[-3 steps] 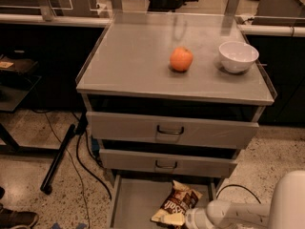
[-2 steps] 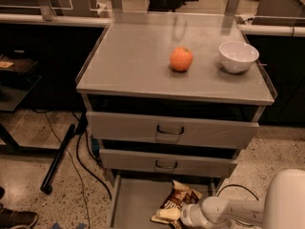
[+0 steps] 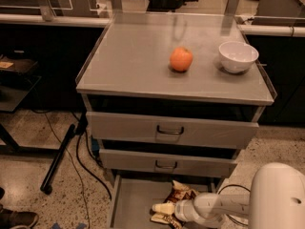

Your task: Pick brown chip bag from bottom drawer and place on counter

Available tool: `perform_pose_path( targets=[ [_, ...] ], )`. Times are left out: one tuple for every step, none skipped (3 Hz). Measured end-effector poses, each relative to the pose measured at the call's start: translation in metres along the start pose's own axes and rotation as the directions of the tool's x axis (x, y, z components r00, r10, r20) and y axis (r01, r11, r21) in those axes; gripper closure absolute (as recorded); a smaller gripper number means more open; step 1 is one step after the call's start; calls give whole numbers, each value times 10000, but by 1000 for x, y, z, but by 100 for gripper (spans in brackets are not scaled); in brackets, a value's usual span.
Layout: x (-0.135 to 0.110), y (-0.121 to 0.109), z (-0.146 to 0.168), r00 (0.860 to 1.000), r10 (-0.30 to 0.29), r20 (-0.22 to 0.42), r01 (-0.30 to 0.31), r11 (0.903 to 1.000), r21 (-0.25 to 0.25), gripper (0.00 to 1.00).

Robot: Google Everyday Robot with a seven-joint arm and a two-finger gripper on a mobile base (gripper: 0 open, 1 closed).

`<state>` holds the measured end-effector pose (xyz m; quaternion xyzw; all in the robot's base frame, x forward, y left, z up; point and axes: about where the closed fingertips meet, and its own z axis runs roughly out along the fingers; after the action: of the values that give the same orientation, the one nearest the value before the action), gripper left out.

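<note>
Brown and cream, the brown chip bag is lying crumpled in the bottom drawer, close to its right wall and well apart from the left one. Its long axis seems to be running from the drawer's back toward its front edge. The claw is sitting low over the bag's middle, entering from the right wall side and pointing at the left wall, so it is crossing that long axis and bag is showing both behind and in front of it. Whether the claw is parted, closed or gripping the bag, I cannot tell. The lift is likely needing to go straight up past the two upper drawers to the surface, where an orange is sitting near the middle and a white bowl by the right edge.
</note>
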<state>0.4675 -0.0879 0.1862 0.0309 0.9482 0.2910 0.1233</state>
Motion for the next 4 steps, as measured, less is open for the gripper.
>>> perform_pose_path(
  targets=[
    [-14,-18,7,9990,396,214,-404,9985,377,0],
    [-15,-19,7,9989,401,232,-410,9984,392,19],
    [-15,-19,7,9989,401,232,-410,9984,392,42],
    [-15,-19,7,9989,401,231,-410,9984,391,66]
  ],
)
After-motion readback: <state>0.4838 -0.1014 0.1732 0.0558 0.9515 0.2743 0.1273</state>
